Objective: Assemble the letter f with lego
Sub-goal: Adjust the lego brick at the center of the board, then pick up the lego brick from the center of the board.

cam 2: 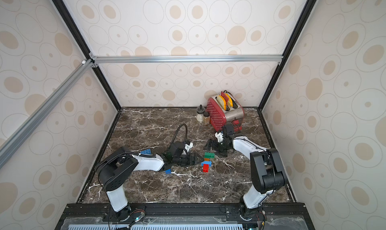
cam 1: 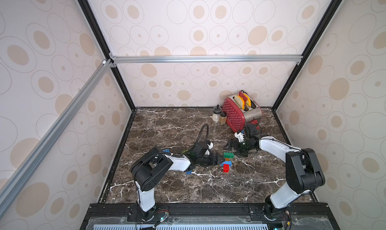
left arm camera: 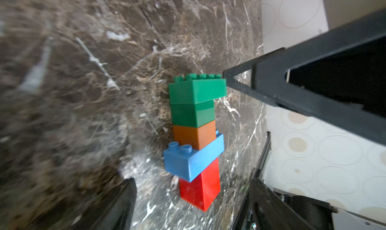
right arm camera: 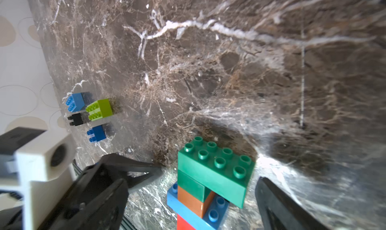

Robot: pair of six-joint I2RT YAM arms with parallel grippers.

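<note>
A joined lego stack (cam 1: 227, 161) (cam 2: 207, 162) lies on its side mid-table. From the front it runs red (left arm camera: 200, 189), a skewed blue oblong (left arm camera: 194, 162), orange, dark green, then a dark green oblong (right arm camera: 215, 166) at the far end. My left gripper (cam 1: 218, 158) (left arm camera: 191, 183) is open just left of the stack, with gaps on both sides of the red end. My right gripper (cam 1: 229, 145) (right arm camera: 192, 182) is open just beyond the green end, one fingertip (left arm camera: 227, 77) right at that oblong's corner. Loose lego lies left: blue (right arm camera: 75, 101), lime green (right arm camera: 100, 109), blue (right arm camera: 96, 134).
A red toaster (cam 1: 240, 112) stands at the back right with two small jars (cam 1: 216, 114) beside it. The left arm's cable (cam 1: 203, 132) loops up over the table's middle. Patterned walls close in the left, back and right sides.
</note>
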